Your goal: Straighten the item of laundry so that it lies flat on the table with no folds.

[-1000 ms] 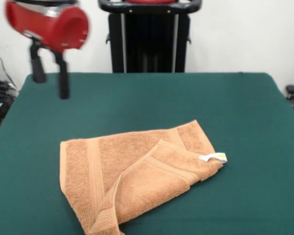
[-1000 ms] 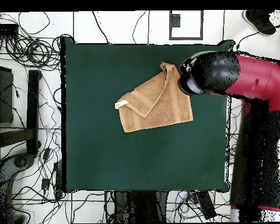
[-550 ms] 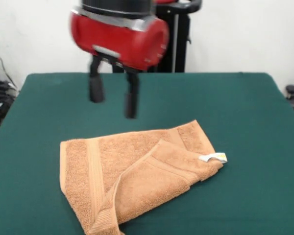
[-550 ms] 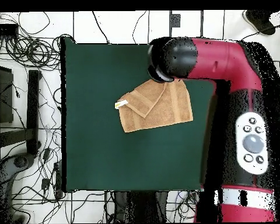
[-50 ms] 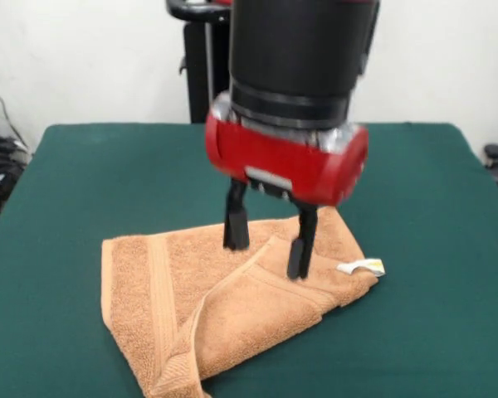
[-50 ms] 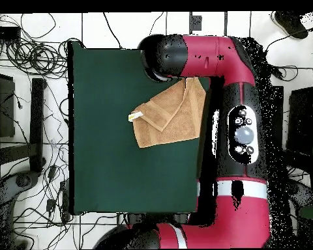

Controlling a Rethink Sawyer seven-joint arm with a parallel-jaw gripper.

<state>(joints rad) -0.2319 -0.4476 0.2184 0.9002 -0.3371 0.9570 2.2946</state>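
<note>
The item of laundry is an orange-tan towel lying on the green table, with one corner folded diagonally over its middle. A white tag sticks out at its right end. My gripper hangs open well above the table, its two black fingers apart, and nothing is between them. In the overhead view the towel lies in the upper middle of the table, with its tag to the left. There the arm's black wrist hides the gripper.
In the overhead view the red arm stretches along the table's right side and covers that edge. Tangled cables and dark equipment lie on the floor to the left of the table.
The arm has swung from the front view's left to the middle and come down a little. The fingers stay open. The towel has not moved.
</note>
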